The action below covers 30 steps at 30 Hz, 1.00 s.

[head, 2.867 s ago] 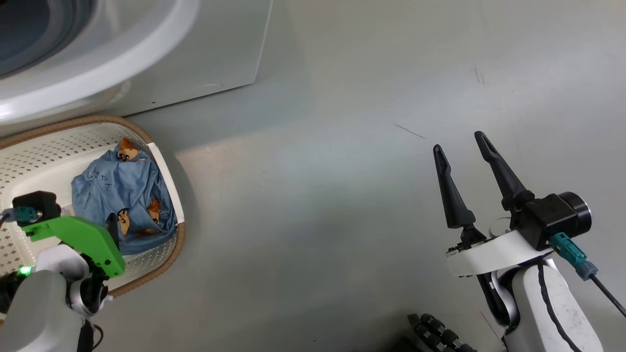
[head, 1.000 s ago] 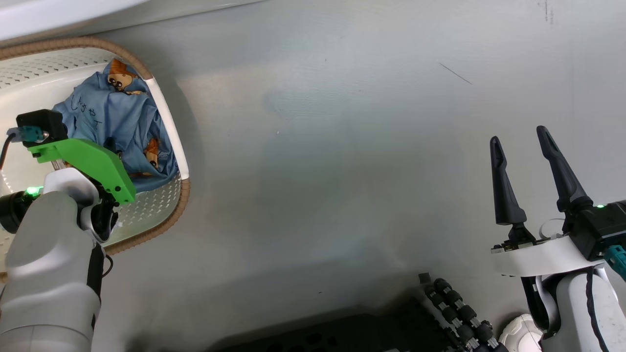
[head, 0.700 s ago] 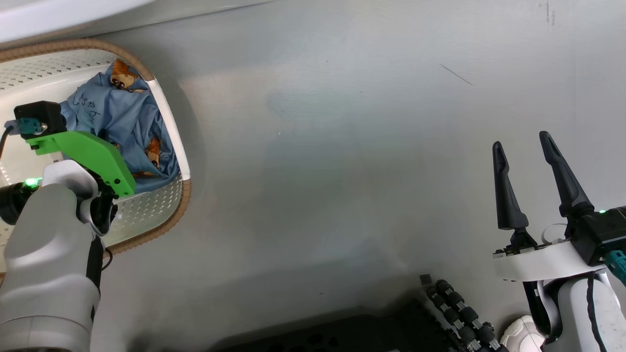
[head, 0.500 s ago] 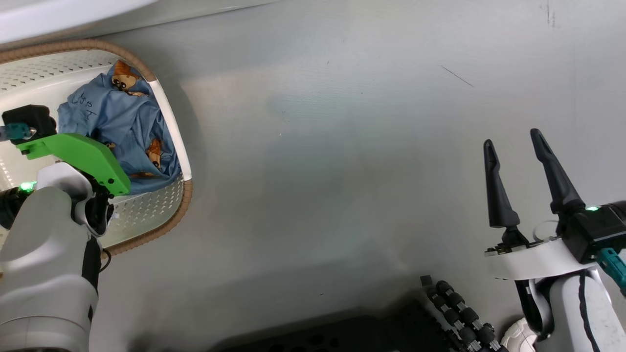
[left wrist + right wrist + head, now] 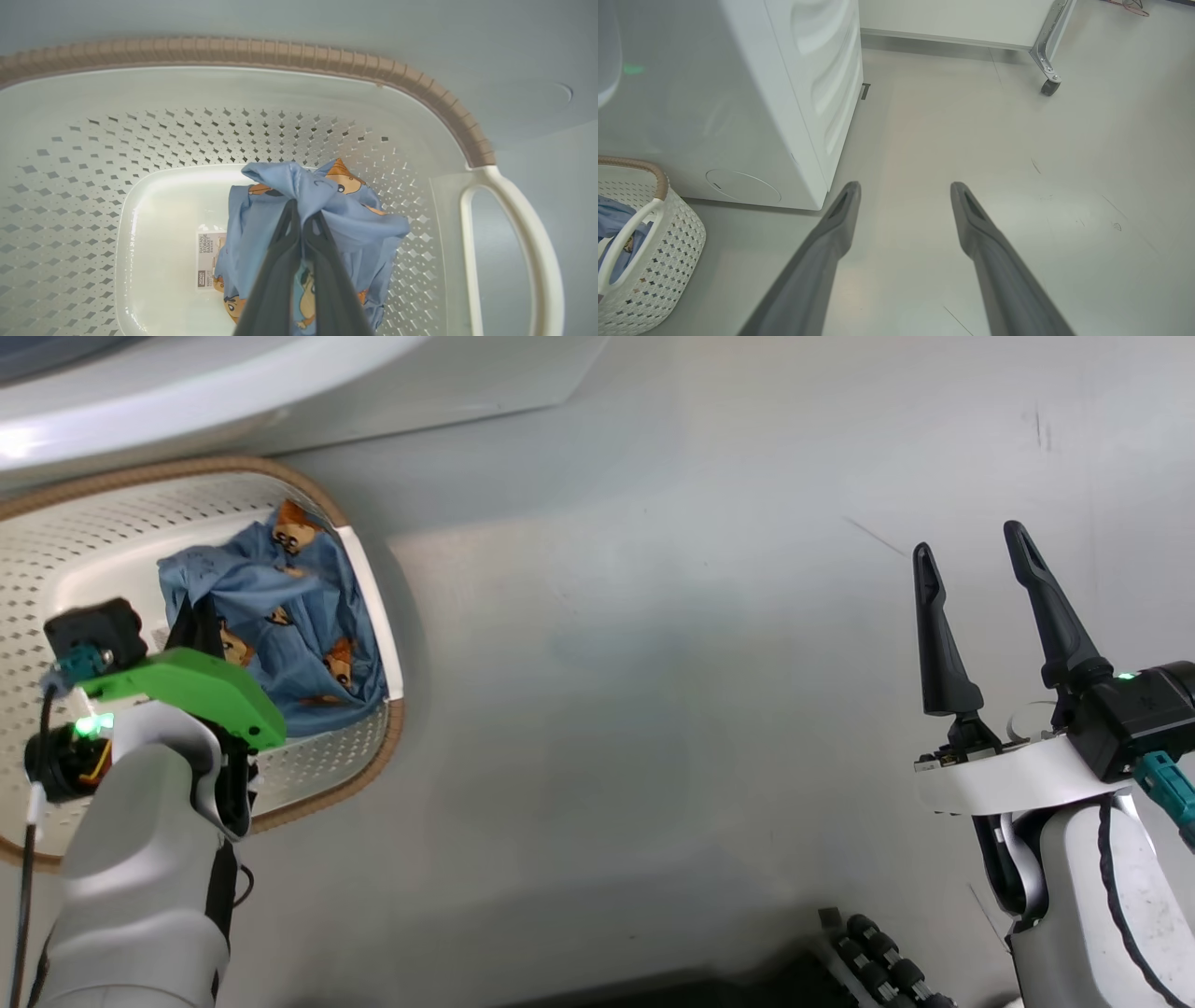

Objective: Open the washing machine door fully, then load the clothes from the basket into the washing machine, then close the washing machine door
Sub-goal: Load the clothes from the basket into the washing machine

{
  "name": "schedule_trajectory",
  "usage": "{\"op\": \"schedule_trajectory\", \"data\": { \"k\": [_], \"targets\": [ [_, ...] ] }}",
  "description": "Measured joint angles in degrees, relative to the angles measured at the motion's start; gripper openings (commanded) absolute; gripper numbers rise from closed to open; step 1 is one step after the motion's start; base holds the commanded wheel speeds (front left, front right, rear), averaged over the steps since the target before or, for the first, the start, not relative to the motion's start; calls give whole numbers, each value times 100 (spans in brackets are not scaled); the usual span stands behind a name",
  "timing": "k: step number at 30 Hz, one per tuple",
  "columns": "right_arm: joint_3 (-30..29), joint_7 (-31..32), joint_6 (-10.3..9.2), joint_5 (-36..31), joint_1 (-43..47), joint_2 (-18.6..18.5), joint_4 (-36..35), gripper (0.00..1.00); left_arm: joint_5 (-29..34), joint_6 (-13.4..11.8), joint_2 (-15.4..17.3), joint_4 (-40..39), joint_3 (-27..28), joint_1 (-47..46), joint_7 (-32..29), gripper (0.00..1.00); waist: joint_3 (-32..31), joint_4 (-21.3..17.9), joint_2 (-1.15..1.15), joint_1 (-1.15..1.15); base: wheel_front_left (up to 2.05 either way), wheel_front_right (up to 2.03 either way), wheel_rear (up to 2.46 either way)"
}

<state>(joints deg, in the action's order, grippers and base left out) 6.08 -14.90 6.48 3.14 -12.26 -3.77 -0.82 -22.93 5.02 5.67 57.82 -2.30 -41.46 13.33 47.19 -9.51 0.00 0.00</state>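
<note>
Two fingers (image 5: 276, 266) of the left gripper (image 5: 301, 212) pinch a raised fold of the clothes (image 5: 359, 228); the blue bundle lies inside the basket (image 5: 280, 51), near its white handle (image 5: 523, 224); the right gripper (image 5: 968, 539) hangs spread wide over the grey floor (image 5: 653, 663), well apart; the washing machine (image 5: 784, 93) stands just beside the basket.
</note>
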Motion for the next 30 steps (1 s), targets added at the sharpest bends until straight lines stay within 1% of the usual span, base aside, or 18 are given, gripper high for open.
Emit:
{"op": "schedule_trajectory", "data": {
  "k": [2, 13, 15, 16, 18, 20, 25, 26, 30],
  "targets": [
    [-8, 0, 1, 34, -43, 2, 33, 100, 8, 0, -20, -41, 2, 133, 140, 0, -138, 50, 0, 0, 0, 0, 0],
    [-88, 0, 2, 37, -49, -8, 257, 100, 67, -8, -202, -538, 8, 591, 144, 0, -884, 359, 0, 0, 0, 0, 0],
    [-107, 0, 3, 41, -47, -12, 302, 100, 84, -21, -250, -804, 21, 740, 135, 0, -1042, 428, 0, 0, 0, 0, 0],
    [-130, 0, 3, 49, -41, -14, 333, 100, 153, -86, -269, -1160, 62, 886, 135, 0, -1203, 495, 0, 0, 0, 0, 0],
    [-155, 0, 4, 75, -23, -20, 371, 100, 235, -131, -270, -1464, 137, 1020, 135, 0, -1366, 558, 0, 0, 0, 0, 0],
    [-172, 0, 16, 87, 8, -29, 425, 100, 248, -155, -272, -1693, 223, 1191, 135, 0, -1530, 616, 0, 0, 0, 0, 0],
    [-174, 0, 23, 87, 188, -40, 543, 100, 393, -207, -299, -2214, 240, 1693, 134, 0, -1948, 745, 0, 0, 0, 0, 0],
    [-157, 0, 52, 88, 235, -37, 561, 100, 423, -233, -301, -2332, 244, 1790, 134, 0, -2034, 768, 0, 0, 0, 0, 0],
    [-88, 0, 52, 91, 318, -29, 620, 100, 520, -361, -305, -2778, 347, 2138, 134, 0, -2373, 838, 0, 0, 0, 0, 0]
  ]
}}
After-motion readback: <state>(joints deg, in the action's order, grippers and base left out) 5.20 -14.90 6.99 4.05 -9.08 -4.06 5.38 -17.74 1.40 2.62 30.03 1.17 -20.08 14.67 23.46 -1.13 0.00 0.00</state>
